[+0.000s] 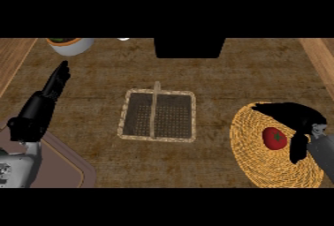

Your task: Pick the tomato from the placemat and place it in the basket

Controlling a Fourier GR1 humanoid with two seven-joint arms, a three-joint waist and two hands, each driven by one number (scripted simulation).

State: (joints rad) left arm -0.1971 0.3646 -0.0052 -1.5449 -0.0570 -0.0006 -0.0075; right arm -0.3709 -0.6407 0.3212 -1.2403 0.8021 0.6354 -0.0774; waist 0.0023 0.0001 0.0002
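Observation:
A red tomato (275, 137) with a green stem lies on a round woven yellow placemat (261, 163) at the right. My right hand (297, 119) hovers over the placemat just beside and above the tomato, with its fingers spread around it and its thumb (298, 148) hanging down on the tomato's right; it does not grip the tomato. A rectangular wicker basket (157, 115) with a thin handle across its middle sits at the centre, with nothing in it. My left hand (46, 95) rests open at the left, fingers pointing up.
A white bowl (70, 45) with an orange rim stands at the back left. A black box (190, 47) sits at the back centre. A brown tray (62, 163) lies at the lower left under my left forearm. Wooden strips border both sides.

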